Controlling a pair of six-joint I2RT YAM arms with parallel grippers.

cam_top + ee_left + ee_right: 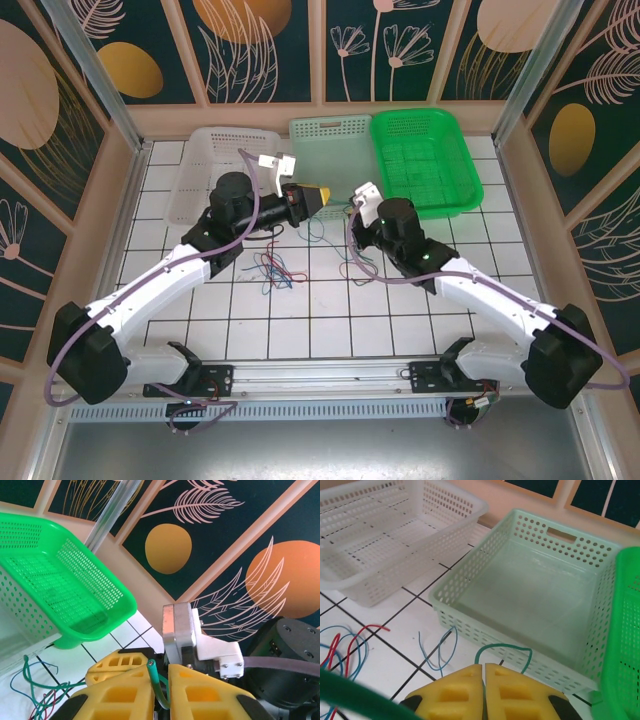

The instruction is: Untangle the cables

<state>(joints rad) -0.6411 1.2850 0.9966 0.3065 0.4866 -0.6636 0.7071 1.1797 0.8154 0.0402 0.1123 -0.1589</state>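
The cables (281, 268) lie as a loose red, blue and dark tangle on the white tiles between my arms, with more strands (320, 235) nearer the baskets. My left gripper (318, 196) hangs above the tiles by the pale green basket. In the left wrist view its yellow fingers (125, 695) stand a little apart, and a green cable (159, 682) lies loose in the gap of that gripper (160, 672). My right gripper (484, 669) is shut on the green cable (504, 647), which loops out ahead of its tips. Blue (440, 650) and red (355, 640) strands lie beside it.
Three baskets stand in a row at the back: a white one (215, 170), a pale green one (335, 160) and a bright green one (425, 160). The two wrists are close together, the right wrist's white camera mount (217, 652) just beyond the left fingers.
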